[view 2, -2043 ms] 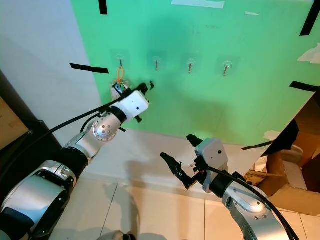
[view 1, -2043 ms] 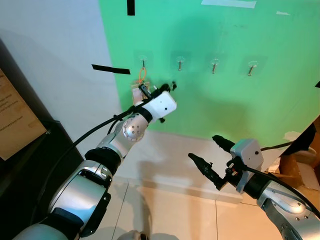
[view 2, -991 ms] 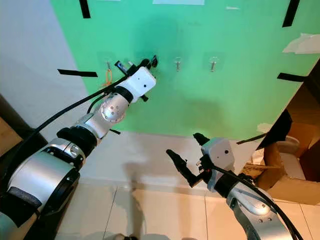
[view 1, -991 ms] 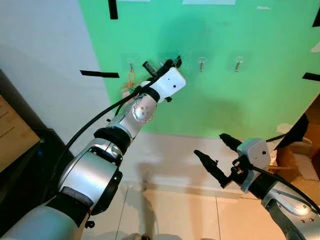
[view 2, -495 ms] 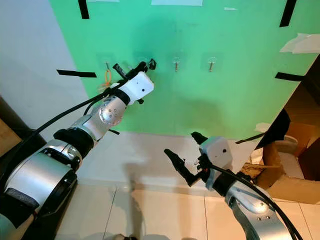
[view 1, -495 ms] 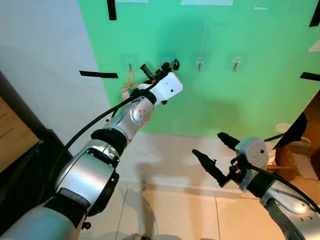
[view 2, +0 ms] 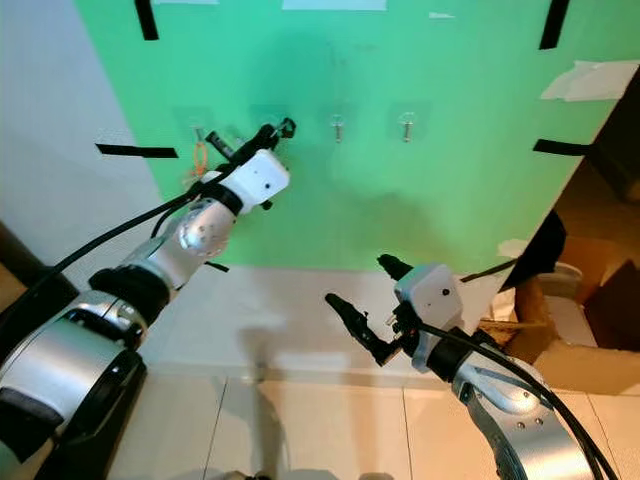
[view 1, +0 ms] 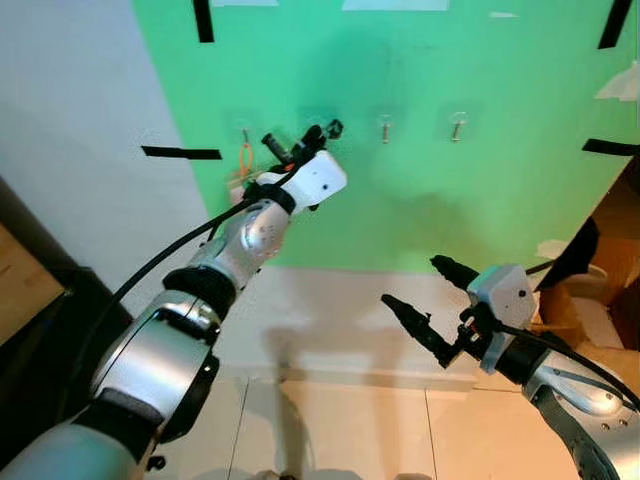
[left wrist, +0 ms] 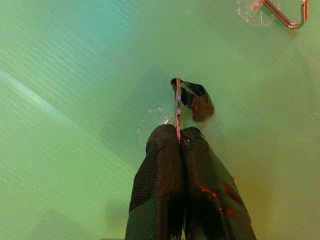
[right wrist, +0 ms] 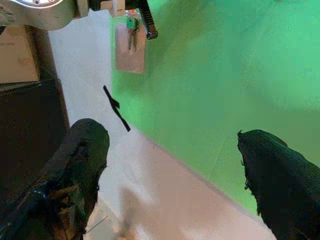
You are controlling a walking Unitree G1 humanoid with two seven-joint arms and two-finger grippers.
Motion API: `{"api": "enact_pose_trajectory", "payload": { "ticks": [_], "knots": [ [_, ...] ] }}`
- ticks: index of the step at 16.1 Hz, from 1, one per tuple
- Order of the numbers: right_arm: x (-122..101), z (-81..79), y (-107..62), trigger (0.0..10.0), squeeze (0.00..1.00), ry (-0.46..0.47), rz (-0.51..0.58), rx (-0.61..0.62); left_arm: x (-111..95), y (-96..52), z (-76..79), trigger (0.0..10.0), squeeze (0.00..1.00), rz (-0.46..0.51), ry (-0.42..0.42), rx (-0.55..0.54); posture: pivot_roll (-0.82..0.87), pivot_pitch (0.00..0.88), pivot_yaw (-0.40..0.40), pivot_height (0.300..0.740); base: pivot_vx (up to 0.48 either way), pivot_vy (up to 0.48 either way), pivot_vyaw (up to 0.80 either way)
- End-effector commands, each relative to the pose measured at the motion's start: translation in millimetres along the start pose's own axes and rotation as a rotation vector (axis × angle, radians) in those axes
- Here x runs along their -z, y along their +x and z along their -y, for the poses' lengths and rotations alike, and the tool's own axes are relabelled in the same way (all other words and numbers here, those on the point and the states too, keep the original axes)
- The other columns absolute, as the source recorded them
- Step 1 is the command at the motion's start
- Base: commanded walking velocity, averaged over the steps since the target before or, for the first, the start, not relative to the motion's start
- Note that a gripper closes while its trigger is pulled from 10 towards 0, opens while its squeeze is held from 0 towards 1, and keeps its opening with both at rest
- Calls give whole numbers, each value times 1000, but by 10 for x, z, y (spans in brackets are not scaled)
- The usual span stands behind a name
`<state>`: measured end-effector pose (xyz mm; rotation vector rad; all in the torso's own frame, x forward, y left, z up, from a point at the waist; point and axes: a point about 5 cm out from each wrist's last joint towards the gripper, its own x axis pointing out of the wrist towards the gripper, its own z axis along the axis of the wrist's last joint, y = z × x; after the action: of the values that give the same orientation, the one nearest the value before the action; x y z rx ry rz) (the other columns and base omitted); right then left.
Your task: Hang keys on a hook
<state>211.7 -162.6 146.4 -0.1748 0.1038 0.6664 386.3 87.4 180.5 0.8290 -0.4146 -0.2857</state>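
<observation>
Against the green wall (view 1: 450,220), the keys (view 1: 240,183) are hung by an orange loop (view 1: 245,158) from the leftmost hook (view 1: 244,135), just beside the left gripper (view 1: 300,138), whose fingers are closed. That gripper still holds a thing with a black loop, which is to be hung on the second hook. Lower down, the right gripper (view 1: 430,298) is held wide open and empty.

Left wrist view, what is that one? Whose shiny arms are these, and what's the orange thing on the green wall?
They are a walking robot's two silver arms. The two wide pictures come from cameras in its head, like eyes. The two close pictures come from small cameras on its wrists, looking along the black fingers. The left tool is raised against the green wall, right by a little metal hook. The orange thing is the loop of the keys, hanging from the end hook on the left. The right tool hangs lower down, open and empty.
</observation>
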Motion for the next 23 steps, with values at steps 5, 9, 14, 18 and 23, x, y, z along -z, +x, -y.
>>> {"api": "enact_pose_trajectory", "payload": {
  "ticks": [5,9,14,18,23],
  "knots": [
    [-236,114,99,10000,0,61,119,65,118,-155,-75,10000,0,13,-140,-12,-257,0,80,740,0,0,0],
    [-273,157,197,10000,0,50,133,114,-13,-108,-127,10000,0,85,-171,-14,-252,0,74,740,0,0,0],
    [-263,156,227,10000,0,20,110,97,-21,-97,-169,10000,0,88,-127,14,-239,0,58,740,0,0,0],
    [-257,149,228,10000,0,10,103,88,-160,-34,-123,10000,0,141,-84,23,-247,0,55,740,0,0,0],
    [-271,142,216,10000,0,6,106,65,-100,3,-76,10000,0,74,-35,21,-249,0,45,740,0,0,0]
  ]
}}
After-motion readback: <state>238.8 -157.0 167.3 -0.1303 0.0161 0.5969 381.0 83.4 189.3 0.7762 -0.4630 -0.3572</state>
